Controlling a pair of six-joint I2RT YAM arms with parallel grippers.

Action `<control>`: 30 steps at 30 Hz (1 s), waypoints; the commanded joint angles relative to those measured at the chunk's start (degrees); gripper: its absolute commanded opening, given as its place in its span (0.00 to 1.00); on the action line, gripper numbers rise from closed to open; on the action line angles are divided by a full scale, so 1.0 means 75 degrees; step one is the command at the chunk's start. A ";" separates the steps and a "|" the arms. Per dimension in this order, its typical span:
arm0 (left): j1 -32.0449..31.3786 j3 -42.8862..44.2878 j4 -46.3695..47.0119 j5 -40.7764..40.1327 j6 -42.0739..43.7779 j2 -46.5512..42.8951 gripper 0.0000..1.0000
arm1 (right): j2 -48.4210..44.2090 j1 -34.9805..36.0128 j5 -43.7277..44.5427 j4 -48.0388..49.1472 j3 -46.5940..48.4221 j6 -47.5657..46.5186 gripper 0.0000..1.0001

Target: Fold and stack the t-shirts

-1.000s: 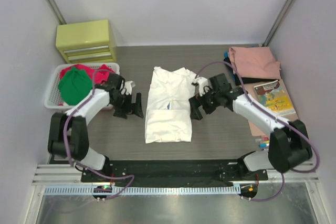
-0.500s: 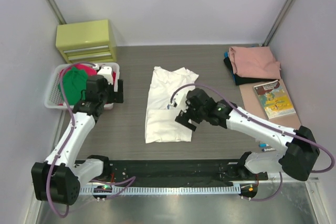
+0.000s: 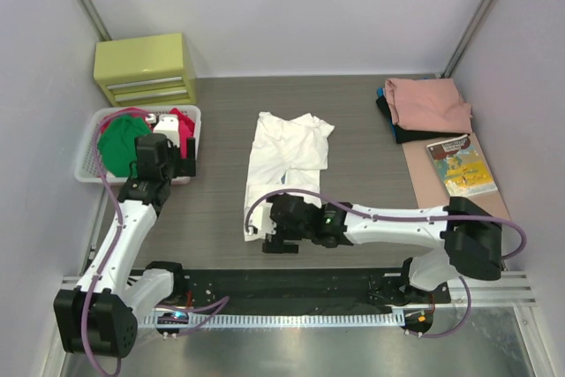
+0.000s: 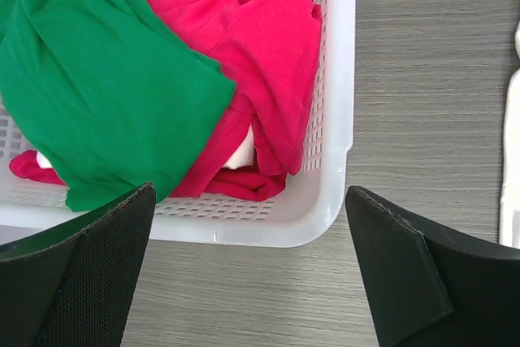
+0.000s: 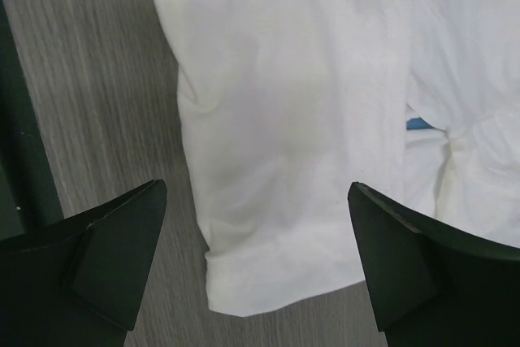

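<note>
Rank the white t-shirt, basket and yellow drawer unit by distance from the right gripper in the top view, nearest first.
1. white t-shirt: table centre, its near edge at the right gripper.
2. basket: left side.
3. yellow drawer unit: far left corner, behind the basket.

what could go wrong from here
The right gripper hangs open over a folded corner of the white t-shirt; a shallow pinch might catch only the top layer and pull the fold apart. The left gripper is open above the basket rim; inside, the green t-shirt overlaps the red t-shirt, so it may knock the rim or drag both out.
</note>
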 commanded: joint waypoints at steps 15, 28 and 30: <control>0.0136 0.0164 0.0302 -0.0086 0.0201 0.0226 1.00 | 0.0630 0.0730 -0.1140 0.1123 -0.0899 0.0697 1.00; 0.0171 0.0047 0.0349 -0.0133 0.0237 0.0155 1.00 | 0.1745 0.1457 0.2271 0.3527 -0.1521 0.0475 1.00; 0.0171 0.0023 0.0349 -0.0051 0.0248 0.0202 1.00 | 0.1604 0.1457 0.2363 0.3561 -0.1556 0.0499 1.00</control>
